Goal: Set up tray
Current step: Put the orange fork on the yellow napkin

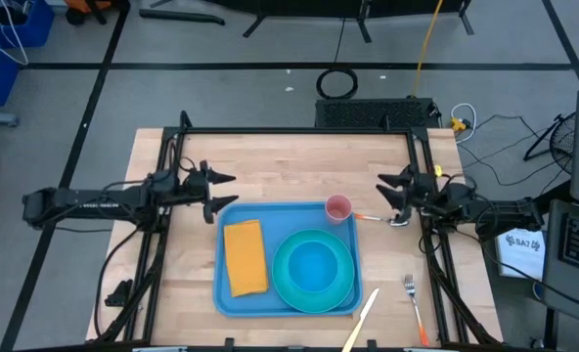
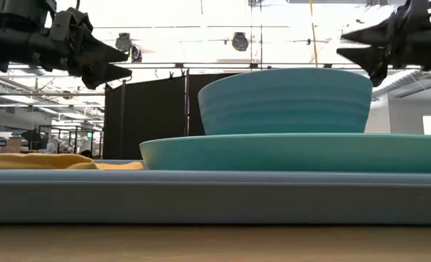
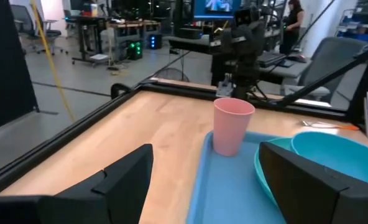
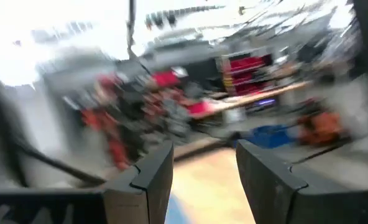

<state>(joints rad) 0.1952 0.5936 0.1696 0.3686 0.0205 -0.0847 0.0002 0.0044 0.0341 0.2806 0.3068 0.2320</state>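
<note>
I see the flat, round-cornered blue plastic tray (image 1: pixel 233 298) holding a ribbed turquoise bowl (image 1: pixel 314 267); left gripper (image 1: pixel 229 192) and right gripper (image 1: pixel 381 187) hover, jaws open, empty.

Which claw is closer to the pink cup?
The right claw. It hangs open off the tray's far right corner, beside the cup. The left claw, also open, is over the tray's far left corner, farther away.
</note>
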